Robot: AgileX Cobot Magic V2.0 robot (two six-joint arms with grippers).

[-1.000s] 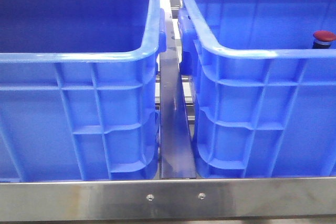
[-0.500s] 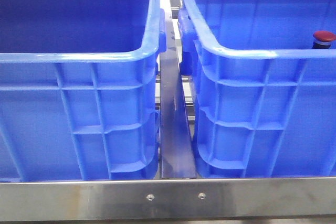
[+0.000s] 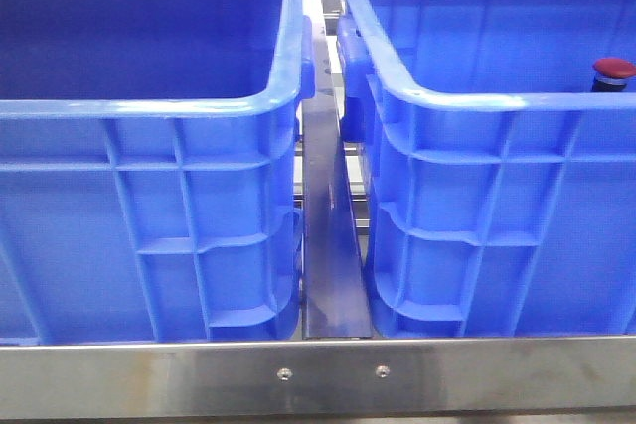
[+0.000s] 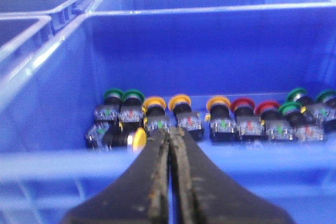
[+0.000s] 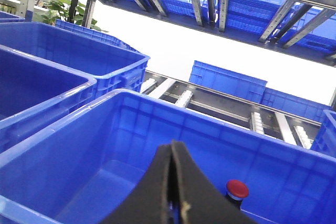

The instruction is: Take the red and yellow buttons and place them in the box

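Note:
One dark red button (image 3: 613, 69) stands upright alone inside the right blue box (image 3: 467, 101), close to its far right side. It also shows in the right wrist view as the red button (image 5: 237, 188), beyond and beside my shut, empty right gripper (image 5: 172, 145). My left gripper (image 4: 169, 132) is shut and empty, just outside the near rim of another blue crate (image 4: 63, 156). On that crate's floor stands a row of push buttons: yellow buttons (image 4: 179, 99), red buttons (image 4: 242, 104) and green ones (image 4: 133, 96). One yellow button (image 4: 139, 140) lies on its side. Neither gripper shows in the front view.
The left blue crate (image 3: 149, 106) in the front view shows nothing inside. A metal rail (image 3: 328, 245) runs between the two crates, and a steel bar (image 3: 318, 374) crosses in front. More blue crates (image 5: 79, 51) and roller tracks (image 5: 262, 121) lie behind.

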